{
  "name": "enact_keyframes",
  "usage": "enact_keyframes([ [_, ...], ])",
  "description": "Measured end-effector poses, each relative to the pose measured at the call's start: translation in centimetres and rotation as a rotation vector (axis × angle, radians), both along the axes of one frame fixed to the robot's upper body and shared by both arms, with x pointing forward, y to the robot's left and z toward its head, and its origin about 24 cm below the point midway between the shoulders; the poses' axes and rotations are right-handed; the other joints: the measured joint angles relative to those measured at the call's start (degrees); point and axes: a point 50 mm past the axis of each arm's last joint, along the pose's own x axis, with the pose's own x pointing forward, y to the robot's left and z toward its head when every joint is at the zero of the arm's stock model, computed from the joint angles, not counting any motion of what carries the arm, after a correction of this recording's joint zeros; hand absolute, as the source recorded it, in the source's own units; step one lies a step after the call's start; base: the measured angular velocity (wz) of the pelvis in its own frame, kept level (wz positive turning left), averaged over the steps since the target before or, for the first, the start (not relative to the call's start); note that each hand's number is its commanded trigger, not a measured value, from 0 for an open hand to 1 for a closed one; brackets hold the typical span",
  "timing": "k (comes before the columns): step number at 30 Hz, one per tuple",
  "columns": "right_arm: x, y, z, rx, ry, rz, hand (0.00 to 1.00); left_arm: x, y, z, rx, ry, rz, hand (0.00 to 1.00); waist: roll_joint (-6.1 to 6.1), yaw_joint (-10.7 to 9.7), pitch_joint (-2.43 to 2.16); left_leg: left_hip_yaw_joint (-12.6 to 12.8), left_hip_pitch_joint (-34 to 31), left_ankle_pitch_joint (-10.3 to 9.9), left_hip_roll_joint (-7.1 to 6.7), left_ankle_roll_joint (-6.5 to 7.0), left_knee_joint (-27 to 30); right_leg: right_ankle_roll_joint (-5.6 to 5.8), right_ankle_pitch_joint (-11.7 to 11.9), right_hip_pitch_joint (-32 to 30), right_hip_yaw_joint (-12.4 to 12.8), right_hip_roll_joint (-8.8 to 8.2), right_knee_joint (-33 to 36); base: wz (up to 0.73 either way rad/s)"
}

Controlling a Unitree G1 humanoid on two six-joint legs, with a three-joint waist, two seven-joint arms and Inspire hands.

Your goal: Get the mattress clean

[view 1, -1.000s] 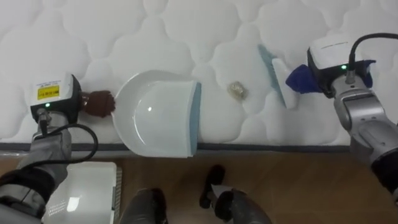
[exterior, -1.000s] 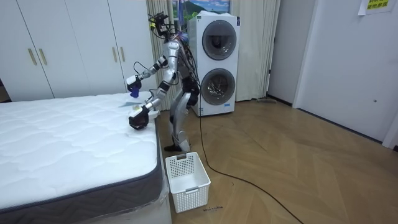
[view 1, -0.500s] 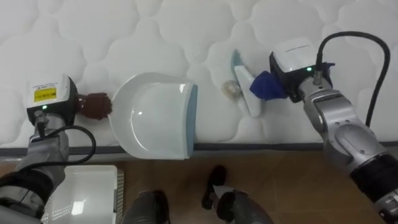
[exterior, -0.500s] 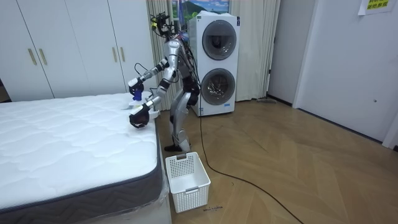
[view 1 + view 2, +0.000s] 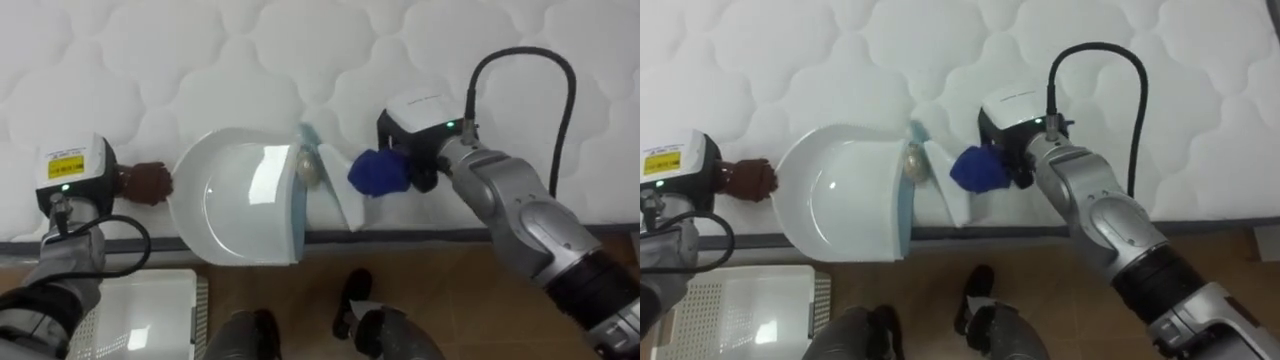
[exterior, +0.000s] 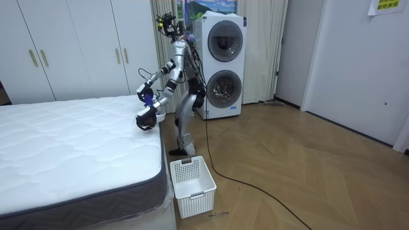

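Bedside sweeping scene, seen from above by a humanoid robot that stands at the edge of a bed [image 5: 200,60] with a white quilted top. In the room view it leans over the bed's far corner.

The left hand [image 5: 148,183] shows as a white and black gripper, its fingers closed round the brown-wrapped handle end of a white dustpan [image 5: 235,200]. The dustpan lies on the bed close to the edge, its pale blue lip facing the robot's right.

The right hand [image 5: 378,172] shows as a white and black gripper, its fingers closed round the blue-wrapped handle of a small white brush [image 5: 335,185] with pale blue bristles. The brush stands just beside the dustpan's lip.

A small crumpled scrap [image 5: 309,168], pale and yellowish, sits right at that lip, caught between the bristles and the dustpan.

A white slatted basket [image 5: 150,310] waits on the wooden floor [image 5: 480,300] below the left arm.

The step in hand appears to be the sweep itself, with the scrap at the threshold but not clearly inside. The next move likely calls for a short, low push of the brush toward the left, with the dustpan held flat so that the scrap slides in rather than under the lip. The dustpan could then be carried to the basket.
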Motion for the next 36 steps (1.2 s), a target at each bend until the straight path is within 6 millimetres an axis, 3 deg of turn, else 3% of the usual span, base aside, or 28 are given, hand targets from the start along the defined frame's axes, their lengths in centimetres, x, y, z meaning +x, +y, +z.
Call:
enact_keyframes([
  [4,-0.5,1.6,-0.4,0.117,0.101,0.058,1.00,-0.1,0.0,-0.1,0.007,0.006,0.009,1.00,0.04,0.09,-0.01,-0.25,-0.19,0.04,-0.10,-0.01,-0.01,-0.12,-0.11,-0.07,-0.23,-0.23,0.15,0.03],
  [13,-1.2,3.6,-0.8,0.376,0.273,0.137,1.00,-0.6,-0.9,-1.2,-0.007,0.032,-0.011,1.00,0.31,0.24,-0.05,-1.52,-0.58,0.13,-2.01,0.29,0.38,0.37,-2.76,-1.23,-0.82,-3.12,3.95,0.13],
  [24,-0.7,2.2,-2.0,0.389,0.302,0.067,1.00,-0.7,-1.1,-1.5,-0.023,0.031,-0.012,1.00,0.66,-0.20,-0.13,-1.48,-0.76,0.22,-2.93,0.71,0.50,0.18,-2.56,-1.79,-0.43,-4.09,5.04,0.01],
  [30,0.0,0.6,-2.2,0.444,0.254,-0.011,1.00,-0.9,-1.2,-1.7,-0.050,0.026,-0.010,1.00,0.65,-1.08,-0.13,-1.51,-0.97,0.43,-3.39,1.27,0.50,0.72,-2.70,-1.82,-0.90,-4.99,5.26,0.05],
  [36,0.0,-1.3,-2.3,0.466,0.193,-0.072,1.00,-0.9,-1.7,-1.9,-0.086,0.007,-0.019,1.00,0.64,-1.44,-0.14,-1.42,-0.88,0.28,-3.67,1.55,0.51,1.00,-2.39,-1.80,-0.50,-4.75,5.16,-0.01],
])
